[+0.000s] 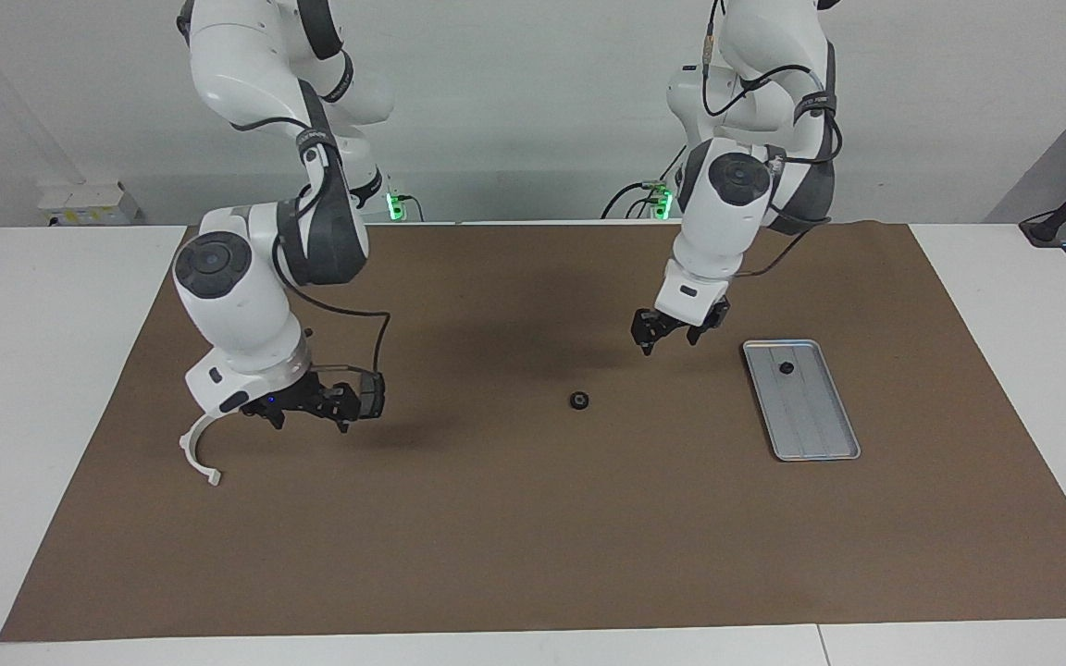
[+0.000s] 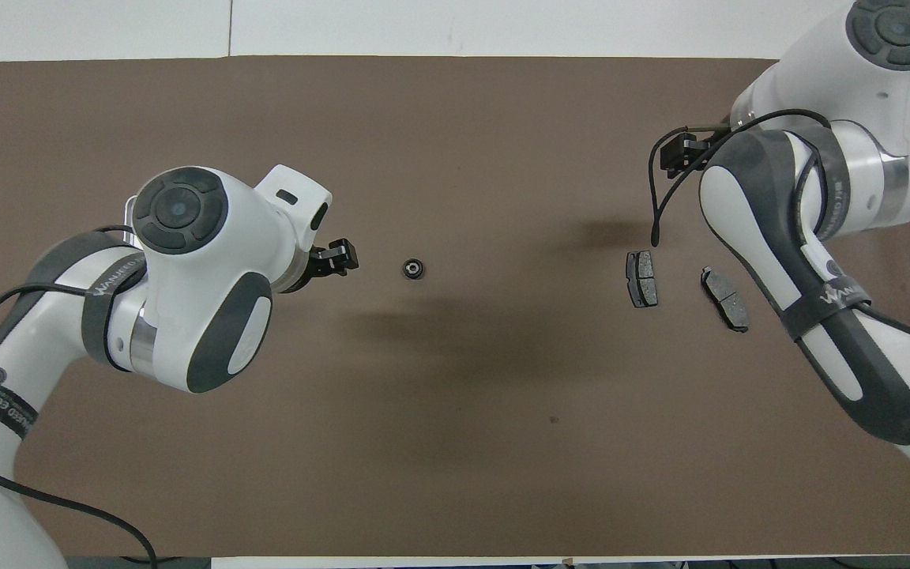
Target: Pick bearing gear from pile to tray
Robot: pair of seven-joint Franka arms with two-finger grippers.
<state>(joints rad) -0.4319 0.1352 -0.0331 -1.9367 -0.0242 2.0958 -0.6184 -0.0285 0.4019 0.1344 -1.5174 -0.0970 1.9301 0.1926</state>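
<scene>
Left gripper (image 1: 672, 334): we see it empty, fingers spread, in the air over the brown mat (image 1: 514, 527) between the gear and the tray.
Right gripper (image 1: 311, 409): we see it open and empty, high over the mat beside the white arc (image 1: 198, 450).
Gear (image 1: 577, 400): we find it loose mid-mat, apart from everything.
Tray (image 1: 820, 442): toward the left arm's end; one small black piece (image 1: 786, 368) already lies in it.
Risk: we judge the small round gear could skid or roll away if the fingers close off-centre.
Orientation: we read the gear as lying flat, hole upward; being round, it has no long axis.
</scene>
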